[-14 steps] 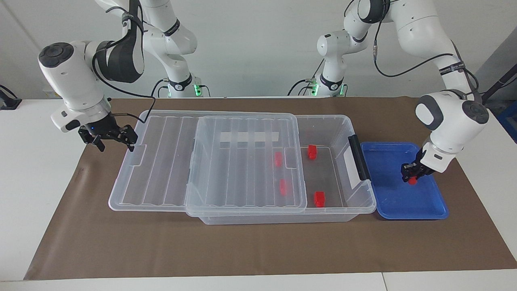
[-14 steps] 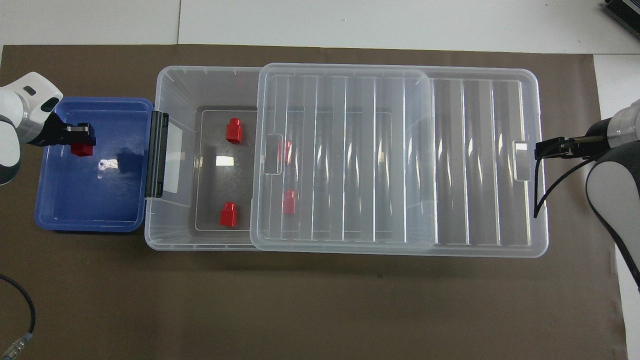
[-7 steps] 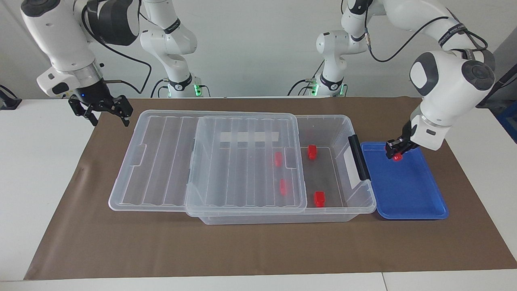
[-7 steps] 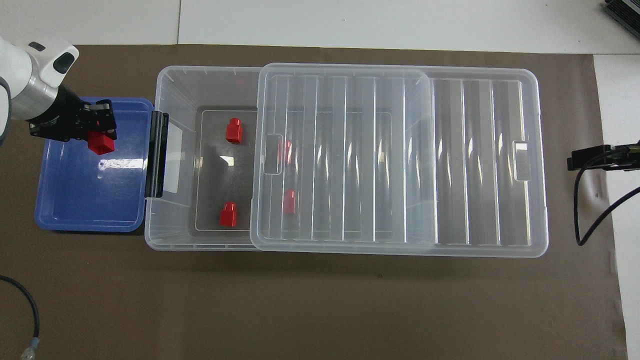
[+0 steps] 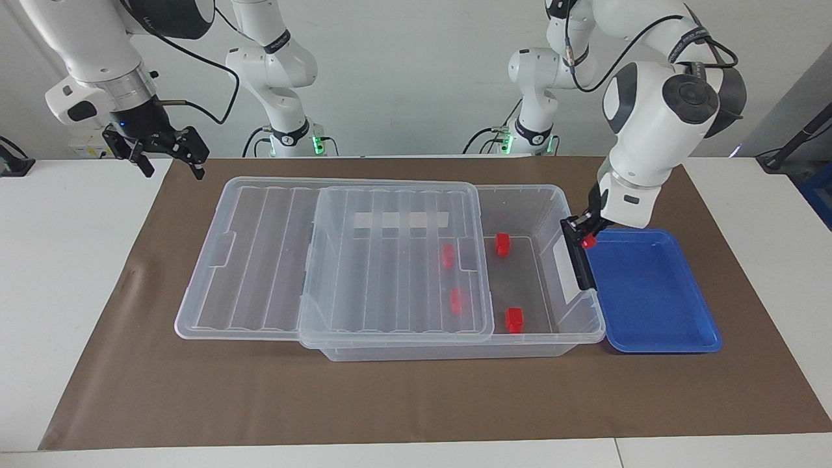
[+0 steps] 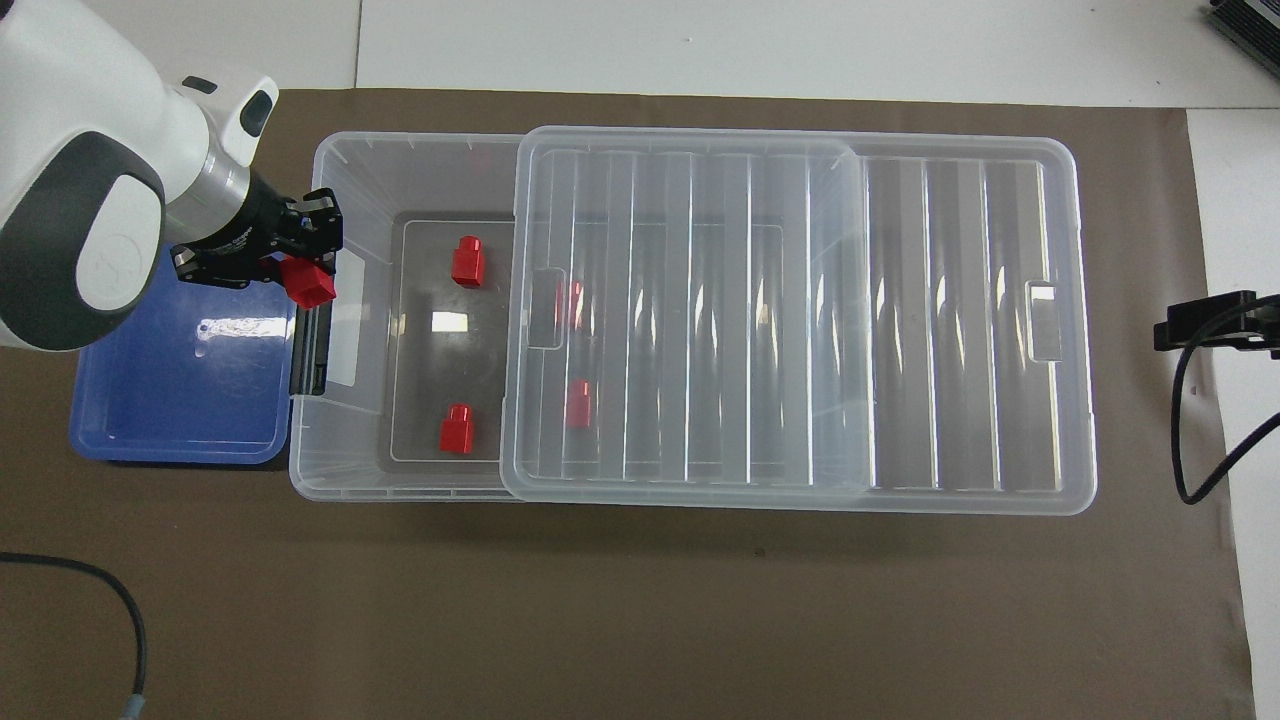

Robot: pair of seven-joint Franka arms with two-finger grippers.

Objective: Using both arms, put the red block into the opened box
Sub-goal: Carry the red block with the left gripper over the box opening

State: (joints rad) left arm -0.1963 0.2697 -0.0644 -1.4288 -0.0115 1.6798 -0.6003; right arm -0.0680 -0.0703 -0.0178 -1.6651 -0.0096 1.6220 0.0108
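In the facing view, we are seeing the left claw (image 5: 587, 235) pinching a red block (image 5: 589, 242) between its closed fingertips, up in the air over the black latch (image 5: 578, 255) at the box's (image 5: 588, 311) end, where the box is meeting the blue tray (image 5: 656, 296). The block is sitting clear of the tray floor. The lid (image 5: 338, 260) is lying slid toward the right arm's end of the tabletop (image 5: 403, 403), leaving the part of the box by the latch uncovered. Two more red blocks (image 5: 502, 244) are resting on the bare box floor and two others (image 5: 448, 255) are showing through the clear lid. The right claw (image 5: 170, 158) is hanging with its fingers spread wide and nothing between them, over the brown mat's corner toward the right arm's end of the tabletop.

In the overhead view, we are finding the left claw (image 6: 290, 262) over the box's latch end with the red block (image 6: 308, 283) gripped at its tips. The tray (image 6: 180, 400) is lying bare beside the box (image 6: 340, 460). The lid (image 6: 800, 320) is covering most of the box. Only a dark tip of the right claw (image 6: 1205, 321) is entering the view, past the lid's edge at the right arm's end.
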